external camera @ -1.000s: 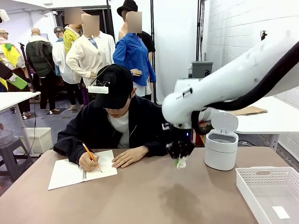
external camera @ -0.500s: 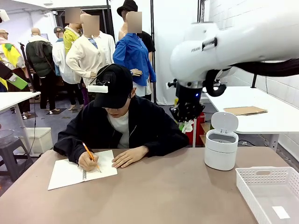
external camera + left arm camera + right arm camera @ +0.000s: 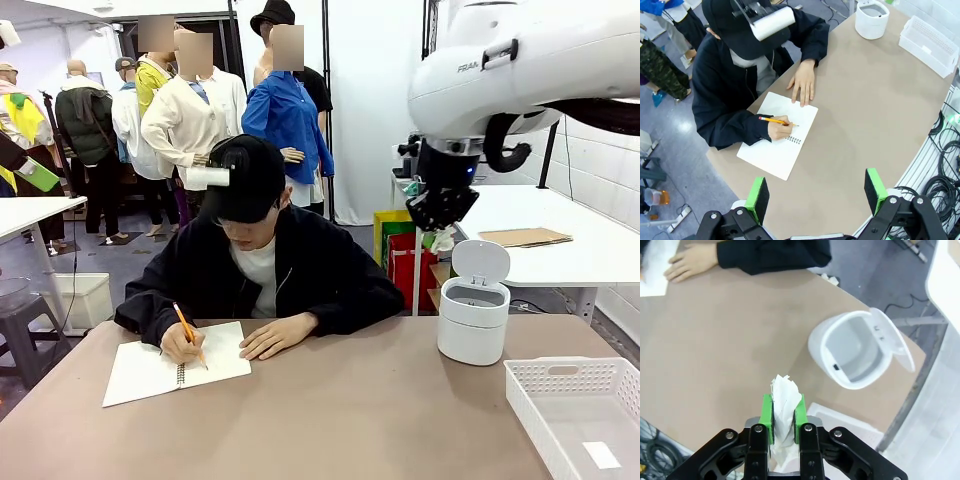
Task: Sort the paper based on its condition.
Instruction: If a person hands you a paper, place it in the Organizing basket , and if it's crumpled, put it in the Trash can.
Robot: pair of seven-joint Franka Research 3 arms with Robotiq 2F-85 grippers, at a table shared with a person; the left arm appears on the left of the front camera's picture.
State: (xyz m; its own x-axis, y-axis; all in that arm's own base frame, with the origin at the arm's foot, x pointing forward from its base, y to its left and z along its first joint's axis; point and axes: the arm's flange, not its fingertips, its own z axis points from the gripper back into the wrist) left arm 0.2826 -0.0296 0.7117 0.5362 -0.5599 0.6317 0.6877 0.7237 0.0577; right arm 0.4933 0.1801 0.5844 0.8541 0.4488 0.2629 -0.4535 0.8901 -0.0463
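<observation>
**Front view**
- My right gripper (image 3: 441, 216): I am holding it in the air above the far right part of the tabletop (image 3: 340, 420), clenching a crumpled paper (image 3: 441, 240).
- Crumpled paper: it is poking out below my fingers, clear of the tabletop and off to the side of the white bin (image 3: 471, 330).
- White bin: it is sitting on the tabletop with its lid (image 3: 481, 262) standing open.
- White tray (image 3: 528, 400): it is resting at the near right corner, well apart from the notebook (image 3: 150, 372).
- Person: sitting across from me, one hand (image 3: 185, 345) holding a pencil over the notebook, the other hand (image 3: 275, 335) lying flat beside it.

**Left wrist view**
- My left gripper (image 3: 816, 192): I am keeping it released, jaws wide apart, high over the near edge of the tabletop (image 3: 865, 100).
- Notebook (image 3: 775, 150): it is lying open under the pencil (image 3: 774, 120).
- White bin (image 3: 871, 20) and white tray (image 3: 932, 42): they are sitting at the far end.

**Right wrist view**
- My right gripper (image 3: 784, 410): I am pinching the crumpled paper (image 3: 785, 397) between the green pads (image 3: 767, 412).
- White bin (image 3: 852, 357): its open mouth is lying ahead and to the side of the paper.
- White edge behind my fingers: possibly the tray; it is too hidden to be sure.
</observation>
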